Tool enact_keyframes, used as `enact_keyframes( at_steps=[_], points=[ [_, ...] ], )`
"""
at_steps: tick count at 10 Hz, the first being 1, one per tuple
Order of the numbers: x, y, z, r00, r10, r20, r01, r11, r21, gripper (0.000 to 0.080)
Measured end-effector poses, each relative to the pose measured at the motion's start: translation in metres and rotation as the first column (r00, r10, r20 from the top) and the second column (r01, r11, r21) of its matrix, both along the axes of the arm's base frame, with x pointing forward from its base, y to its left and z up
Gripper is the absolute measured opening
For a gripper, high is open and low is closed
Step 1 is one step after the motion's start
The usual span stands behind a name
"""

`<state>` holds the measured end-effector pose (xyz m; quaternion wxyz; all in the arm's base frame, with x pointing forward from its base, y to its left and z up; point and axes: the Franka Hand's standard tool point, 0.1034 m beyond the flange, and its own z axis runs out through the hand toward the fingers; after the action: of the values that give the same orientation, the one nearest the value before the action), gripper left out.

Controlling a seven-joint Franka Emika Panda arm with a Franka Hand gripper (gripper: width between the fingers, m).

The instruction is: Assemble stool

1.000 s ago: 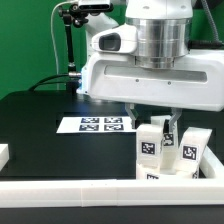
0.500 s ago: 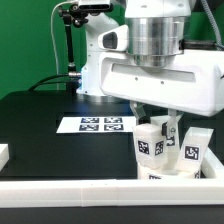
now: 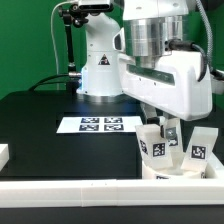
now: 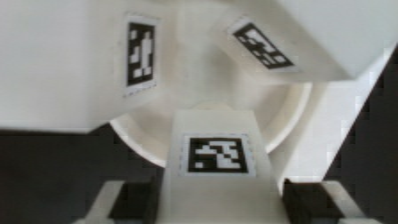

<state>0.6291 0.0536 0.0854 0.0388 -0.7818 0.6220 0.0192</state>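
Between the claw's (image 3: 166,133) two fingers stands a short blocky white plastic leg (image 4: 217,150) with a black-and-white square tag on its face; the wrist view shows the fingers pressed against both sides of it, so the claw is clenched on that leg. Under the held leg lies the round rimmed white plastic seat disc (image 4: 299,118), resting on the black table (image 3: 40,115). Just beyond the held leg, two more white blocky legs rise from the disc: one tagged leg (image 4: 135,55) stands to one side and another tagged leg (image 4: 270,45) to the other, both tilted in the wrist view. Seen from the exterior view, these legs cluster below the claw, one (image 3: 152,146) toward that view's left, one (image 3: 199,150) toward its right. Well apart from the claw, toward the exterior view's left, the flat white marker board (image 3: 98,124) lies on the table. A long white border rail (image 3: 70,190) runs along the table's near edge.
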Motion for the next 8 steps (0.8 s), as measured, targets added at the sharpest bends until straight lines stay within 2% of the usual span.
enact_keyframes(
  at_steps=[3, 8],
  points=[
    [0.0025, 0.0060, 0.0001, 0.940, -0.340, -0.023, 0.340, 0.940, 0.028, 0.0337],
    [0.0052, 0.0080, 0.0013, 0.808, -0.587, -0.054, 0.589, 0.807, 0.043, 0.0337]
  ],
)
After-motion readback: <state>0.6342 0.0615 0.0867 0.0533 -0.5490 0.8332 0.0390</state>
